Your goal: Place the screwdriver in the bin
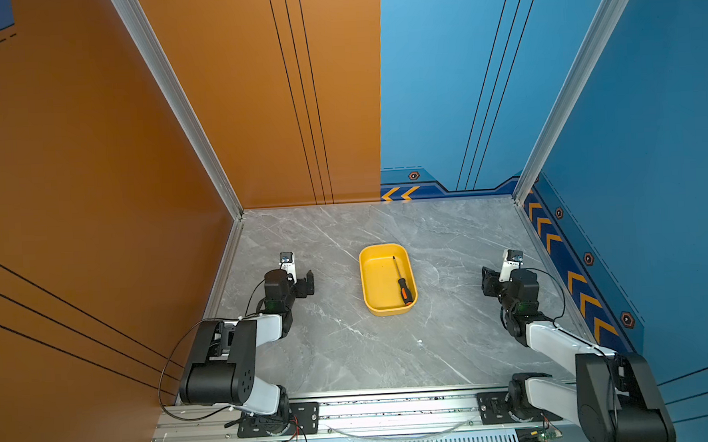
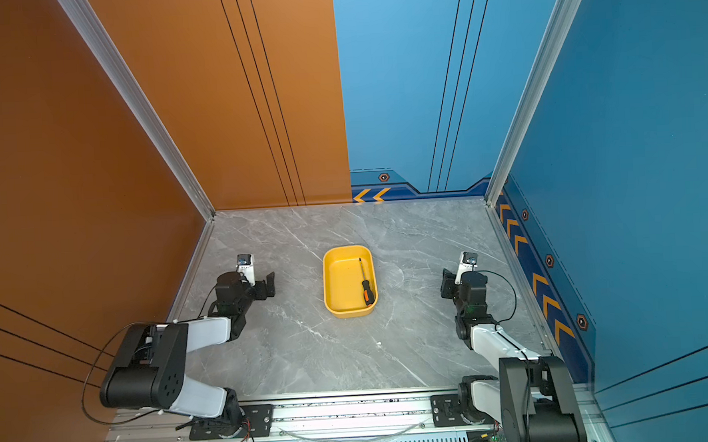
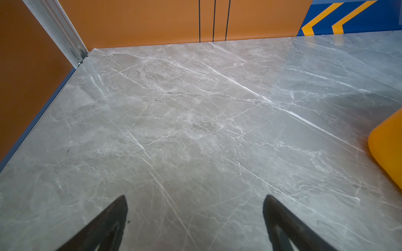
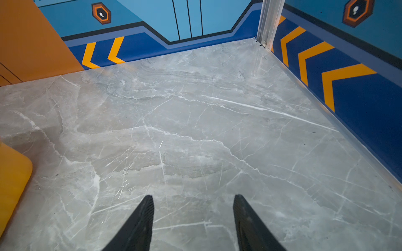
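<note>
Top views: screwdriver (image 1: pixel 402 281) in bin (image 1: pixel 367 279); likely light, rigid, slippery shaft, grip black-and-orange handle; left claw (image 3: pixel 194 223) and right claw (image 4: pixel 193 221) released, empty.

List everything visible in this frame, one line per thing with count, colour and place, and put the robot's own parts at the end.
bin: one, yellow, mid-table between the two arms, its corner also at the edge of each wrist view.
screwdriver: one, dark shaft with black-and-orange handle, lying inside the bin along its right side, handle toward the robot.
table: one, grey marble.
walls: orange at left and back left, blue with orange chevrons at back right and right.
left gripper: one, black, left of the bin, jaws open and empty.
right gripper: one, black, right of the bin, jaws open and empty.
</note>
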Available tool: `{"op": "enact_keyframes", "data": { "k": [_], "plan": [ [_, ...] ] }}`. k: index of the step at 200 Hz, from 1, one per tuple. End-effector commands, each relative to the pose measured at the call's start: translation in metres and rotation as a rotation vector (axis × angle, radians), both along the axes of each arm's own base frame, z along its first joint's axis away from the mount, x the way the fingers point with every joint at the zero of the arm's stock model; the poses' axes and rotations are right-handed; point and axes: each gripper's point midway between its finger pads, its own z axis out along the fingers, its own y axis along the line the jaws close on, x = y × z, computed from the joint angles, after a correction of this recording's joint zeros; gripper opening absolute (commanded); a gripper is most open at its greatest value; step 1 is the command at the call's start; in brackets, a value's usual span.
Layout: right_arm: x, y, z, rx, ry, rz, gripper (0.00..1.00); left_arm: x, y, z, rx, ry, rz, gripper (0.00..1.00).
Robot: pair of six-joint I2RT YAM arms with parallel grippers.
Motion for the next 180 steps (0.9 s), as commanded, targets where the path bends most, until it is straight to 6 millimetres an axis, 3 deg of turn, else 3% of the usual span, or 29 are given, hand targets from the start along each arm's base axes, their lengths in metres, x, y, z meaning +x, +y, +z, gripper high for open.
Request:
{"op": "enact_keyframes", "data": {
  "k": [1, 45, 97, 107, 180],
  "plan": [
    [0.008, -0.001, 0.014, -0.035, -0.086, -0.006, 0.57, 0.003, 0.008, 0.007, 0.016, -0.052, 0.023, 0.98],
    [0.022, 0.003, 0.017, -0.053, -0.134, 0.012, 0.57, 0.0, 0.01, 0.003, -0.001, -0.081, 0.023, 0.98],
    [0.03, 0.016, -0.01, -0.133, -0.126, 0.055, 0.57, -0.001, 0.008, 0.002, -0.007, -0.086, 0.009, 0.98],
    [0.033, 0.021, -0.007, -0.146, -0.15, 0.064, 0.57, -0.001, 0.008, 0.003, -0.006, -0.087, 0.009, 0.98],
    [0.045, 0.014, -0.015, -0.091, -0.064, 0.069, 0.59, 0.0, 0.008, 0.003, -0.022, -0.086, -0.004, 0.98]
  ]
}}
